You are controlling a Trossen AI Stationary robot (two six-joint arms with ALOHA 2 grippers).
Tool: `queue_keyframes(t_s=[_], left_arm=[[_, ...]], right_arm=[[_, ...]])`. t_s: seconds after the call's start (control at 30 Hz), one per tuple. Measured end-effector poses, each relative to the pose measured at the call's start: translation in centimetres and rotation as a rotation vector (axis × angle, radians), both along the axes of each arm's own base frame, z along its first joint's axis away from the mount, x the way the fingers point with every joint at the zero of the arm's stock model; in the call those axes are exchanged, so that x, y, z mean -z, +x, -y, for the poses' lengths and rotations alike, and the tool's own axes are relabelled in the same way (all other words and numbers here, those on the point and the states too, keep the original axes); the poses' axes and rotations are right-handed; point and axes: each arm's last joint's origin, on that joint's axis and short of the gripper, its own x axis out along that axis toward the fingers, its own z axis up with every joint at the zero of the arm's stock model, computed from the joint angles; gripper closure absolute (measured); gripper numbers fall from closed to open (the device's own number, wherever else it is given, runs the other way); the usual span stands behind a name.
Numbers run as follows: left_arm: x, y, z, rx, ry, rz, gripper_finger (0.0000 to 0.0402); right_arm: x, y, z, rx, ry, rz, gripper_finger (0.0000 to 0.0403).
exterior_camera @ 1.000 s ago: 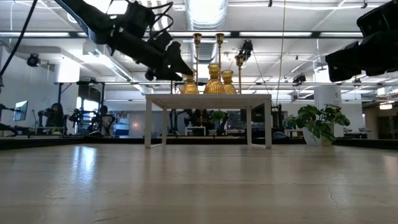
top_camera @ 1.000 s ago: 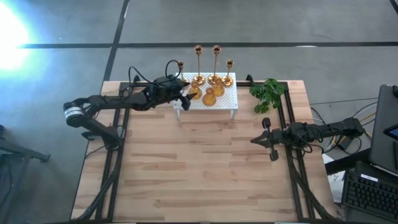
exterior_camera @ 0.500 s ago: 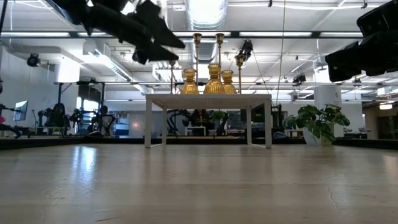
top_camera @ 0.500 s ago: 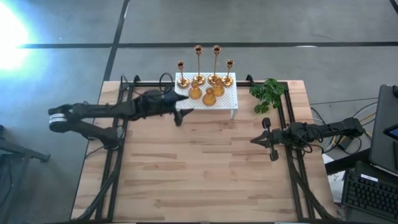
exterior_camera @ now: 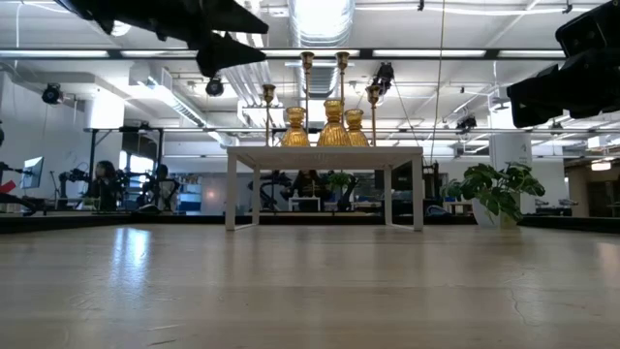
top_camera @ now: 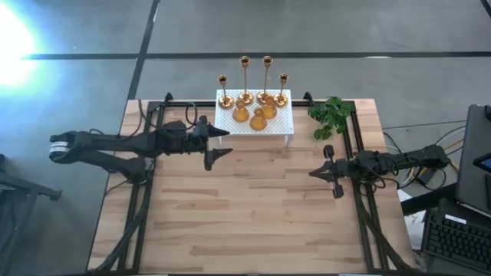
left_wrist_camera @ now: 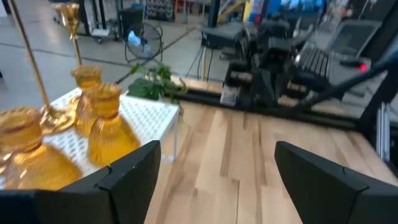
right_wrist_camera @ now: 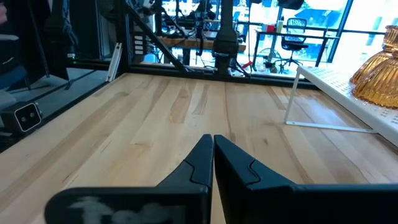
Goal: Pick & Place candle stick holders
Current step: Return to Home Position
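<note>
Several shiny gold candle stick holders (top_camera: pixel 255 103) stand on their bases on a white perforated stand (top_camera: pixel 278 126) at the table's far middle. Tall thin stems are at the back and short bulbous ones (left_wrist_camera: pixel 107 123) in front; the low view shows them in a row (exterior_camera: pixel 332 124). My left gripper (top_camera: pixel 222 143) hovers open just off the stand's left near corner, above the table (exterior_camera: pixel 254 37), with nothing between its fingers (left_wrist_camera: pixel 214 171). My right gripper (top_camera: pixel 316 172) is shut and empty at the table's right (right_wrist_camera: pixel 213 152).
A green leafy sprig (top_camera: pixel 330 116) lies right of the stand near the far right corner. Black frame rails (top_camera: pixel 146 176) run along both sides of the table. Bare wooden tabletop (top_camera: pixel 253 215) spreads across the middle and near side.
My left gripper has drawn back from the holders at the stand's left end, toward the table's near and left side. It has risen a little and tipped up closer to level, and it has stayed open. The holders have not moved.
</note>
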Motion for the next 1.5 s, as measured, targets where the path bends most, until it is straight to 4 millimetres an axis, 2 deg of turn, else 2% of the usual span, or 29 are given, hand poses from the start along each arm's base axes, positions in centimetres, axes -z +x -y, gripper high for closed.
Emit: queue_keyframes(t_s=[0.13,0.27,0.33,0.43,0.67,0.8,0.9,1.13,1.17,1.5], left_arm=[[-0.3,-1.8,0.3,0.014,0.002,-0.038,0.0083],[-0.9,-4.4,0.8,0.063,0.062,0.069,0.0083],[-0.5,-5.7,1.0,0.082,0.107,0.091,0.0083],[1.5,-7.5,1.2,0.083,0.144,0.081,0.0083],[8.1,-10.4,1.7,0.133,0.174,0.124,0.0083],[10.5,-11.5,1.8,0.14,0.221,0.157,0.0083],[11.6,-12.2,1.9,0.138,0.253,0.189,0.0083],[11.7,-13.4,2.1,0.155,0.317,0.214,0.0083],[12.3,-13.4,2.0,0.16,0.308,0.146,0.0083],[12.7,-13.5,1.3,0.068,0.33,0.093,0.0083]], right_arm=[[0.0,0.0,0.0,0.0,0.0,0.0,0.0394],[0.0,0.0,0.0,0.0,0.0,0.0,0.0394],[0.0,0.0,0.0,0.0,0.0,0.0,0.0394],[0.0,0.0,0.0,0.0,0.0,0.0,0.0394],[0.0,0.0,0.0,0.0,0.0,0.0,0.0394],[0.0,0.0,0.0,0.0,0.0,0.0,0.0394],[0.0,0.0,0.0,0.0,0.0,0.0,0.0394],[0.0,0.0,0.0,0.0,0.0,0.0,0.0394],[0.0,0.0,0.0,0.0,0.0,0.0,0.0394],[0.1,0.0,0.0,-0.001,-0.001,-0.007,0.0394]])
